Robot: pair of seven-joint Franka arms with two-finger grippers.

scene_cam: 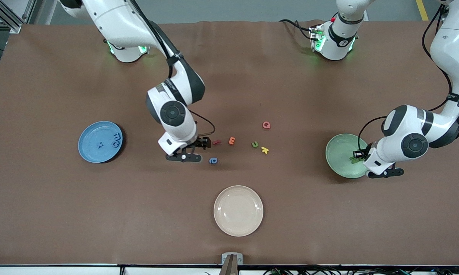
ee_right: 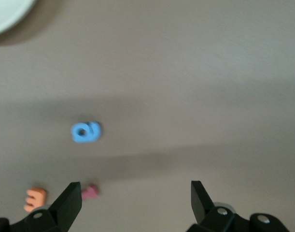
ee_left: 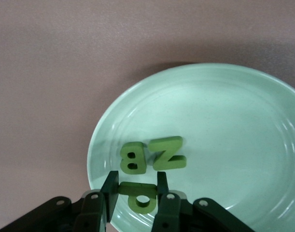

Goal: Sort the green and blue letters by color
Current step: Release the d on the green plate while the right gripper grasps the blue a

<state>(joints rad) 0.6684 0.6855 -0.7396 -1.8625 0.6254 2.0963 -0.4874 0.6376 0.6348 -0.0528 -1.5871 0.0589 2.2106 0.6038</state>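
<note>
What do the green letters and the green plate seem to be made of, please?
The green letters B and N look like soft foam: thick, matte, with blunt cut edges and no shine. The green p, held in the left hand, looks the same. The green plate looks like hard glazed ceramic or melamine: its smooth surface shows soft highlights and concentric rings. I cannot tell which.
</note>
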